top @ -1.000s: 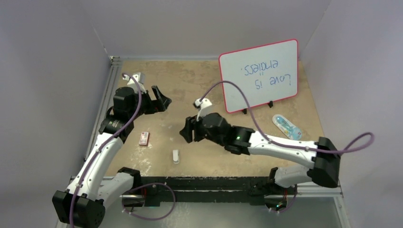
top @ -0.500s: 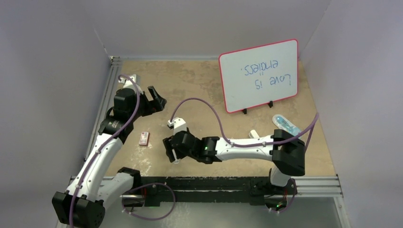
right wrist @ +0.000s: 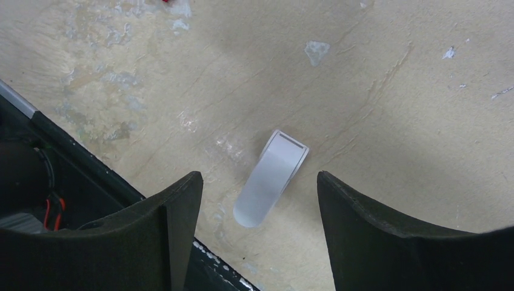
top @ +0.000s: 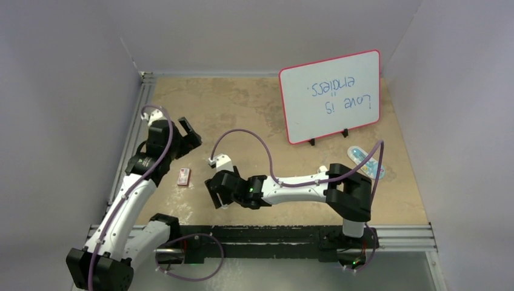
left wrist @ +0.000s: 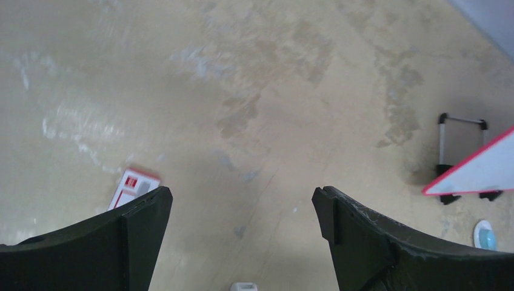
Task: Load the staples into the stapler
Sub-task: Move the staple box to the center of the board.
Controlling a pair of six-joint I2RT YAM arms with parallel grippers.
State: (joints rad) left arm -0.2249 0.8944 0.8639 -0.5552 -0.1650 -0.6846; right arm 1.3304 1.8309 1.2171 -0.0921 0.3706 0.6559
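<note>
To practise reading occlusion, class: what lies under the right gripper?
The stapler lies on the table below the open right gripper, between its fingers, touching neither. In the top view the gripper hides most of it.

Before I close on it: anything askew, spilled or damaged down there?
Nothing spilled or broken. The stapler lies slantwise between the fingers of the open right claw; the red staple box sits apart, left of it. Only the table looks worn, with pale scuffs and stains.
</note>
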